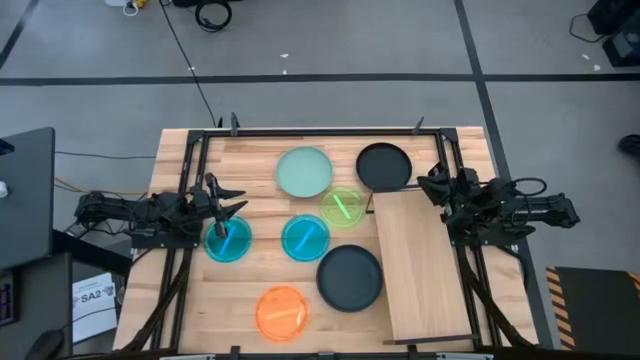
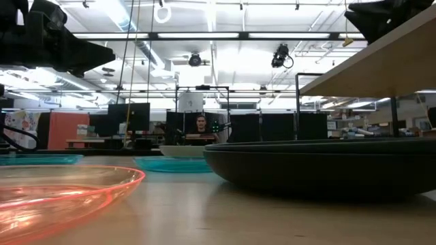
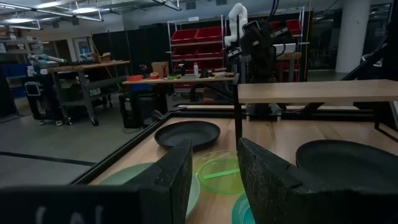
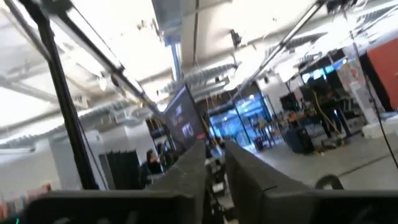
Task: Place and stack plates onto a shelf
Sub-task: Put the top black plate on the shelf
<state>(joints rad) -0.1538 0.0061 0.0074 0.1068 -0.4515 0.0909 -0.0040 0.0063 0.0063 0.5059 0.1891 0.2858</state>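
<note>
Seven plates lie flat on the wooden table: a mint one (image 1: pixel 304 171) and a black one (image 1: pixel 384 166) at the far side, a lime one (image 1: pixel 343 207), two cyan ones (image 1: pixel 228 239) (image 1: pixel 305 237), a larger black one (image 1: pixel 350 277) and an orange one (image 1: pixel 282 311) near the front. The shelf (image 1: pixel 420 265), a light-wood board raised on dark legs (image 3: pixel 317 92), stands on the right with nothing on it. My left gripper (image 1: pixel 238 203) (image 3: pixel 214 168) hovers open above the left cyan plate, pointing right. My right gripper (image 1: pixel 427 186) (image 4: pixel 216 155) sits by the shelf's far right corner, tipped upward, its fingers slightly parted.
A black metal frame (image 1: pixel 320 131) runs along the table's far edge and sides. The lime plate's right edge lies close to the shelf's far left corner. Beyond the table, a person (image 2: pixel 201 124) sits at a desk in the room.
</note>
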